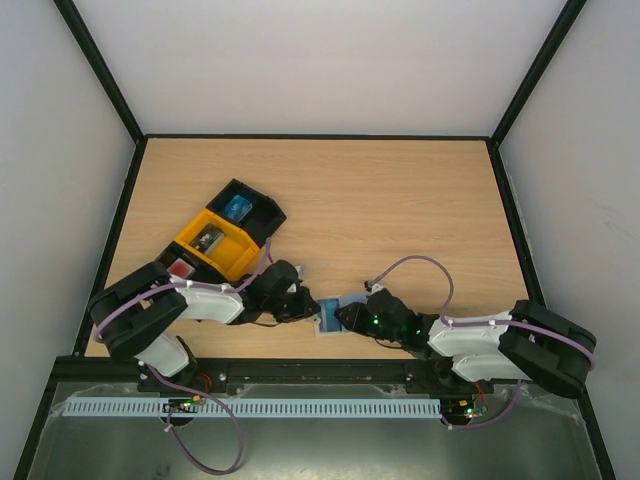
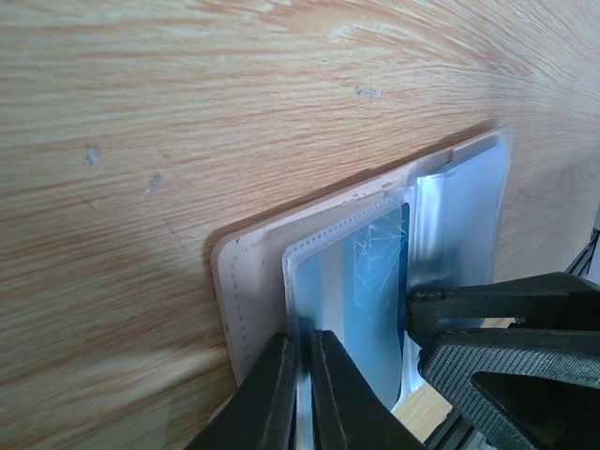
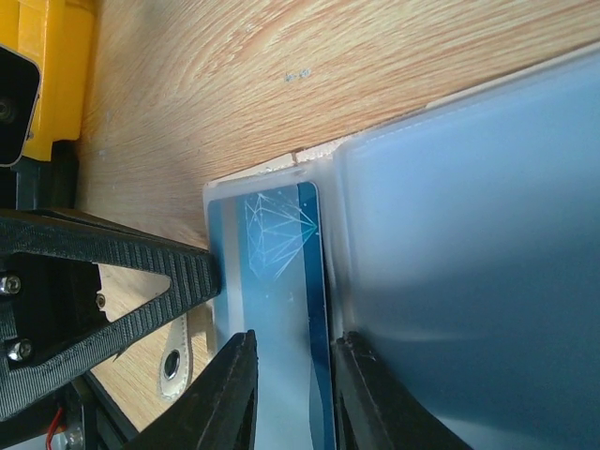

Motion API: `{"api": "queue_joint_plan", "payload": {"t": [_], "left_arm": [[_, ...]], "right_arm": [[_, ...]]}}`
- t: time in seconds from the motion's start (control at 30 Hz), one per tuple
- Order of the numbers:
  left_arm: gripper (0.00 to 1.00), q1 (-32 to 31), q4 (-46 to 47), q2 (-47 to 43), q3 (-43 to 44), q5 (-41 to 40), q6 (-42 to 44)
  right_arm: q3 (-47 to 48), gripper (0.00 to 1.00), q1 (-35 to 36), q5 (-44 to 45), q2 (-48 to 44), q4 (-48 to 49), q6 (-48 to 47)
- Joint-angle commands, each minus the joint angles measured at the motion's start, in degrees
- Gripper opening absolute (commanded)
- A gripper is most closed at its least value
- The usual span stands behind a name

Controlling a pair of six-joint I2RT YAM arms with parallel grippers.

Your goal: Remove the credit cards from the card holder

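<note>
Pale wood table [image 1: 400,200] | flat blue-grey stitched card holder [image 1: 329,317] at near edge; only wrist views show patterned blue card [image 3: 272,272] inside clear sleeve [image 2: 328,272] | my left pincer [image 2: 302,337] nips card holder's sleeve edge; my right pincer [image 3: 295,342] narrow, grip unclear

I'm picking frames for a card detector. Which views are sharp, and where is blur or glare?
Top external: evenly lit and sharp, but the card holder is tiny. Left wrist: the blue card shows through a hazy sleeve with some sheen. Right wrist: its line pattern is crisp; the sleeve at right is out of focus.
</note>
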Motion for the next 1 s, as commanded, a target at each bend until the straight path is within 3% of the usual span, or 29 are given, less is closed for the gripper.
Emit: {"api": "queue_joint_plan", "payload": {"t": [0.0,0.57,0.67,0.97], "left_arm": [[0.05,-1.3,-0.8,2.0,-1.0,-0.3,-0.5],[0.03,-2.2,2.5,3.5,-2.7,0.2,-2.5],[0.09,-2.4,2.4,3.8,-2.4,0.3,-2.5],[0.08,-2.7,3.1,3.6,-3.0,-0.1,-3.1]], "right_arm": [[-0.1,0.25,-0.1,1.3,1.3,-0.6,-0.2],[-0.7,0.27,-0.2,-0.6,1.6,7.1,3.9],[-0.2,0.27,-0.2,-0.4,1.3,6.9,4.0],[1.6,0.27,-0.1,-0.8,1.9,6.0,3.1]]}}
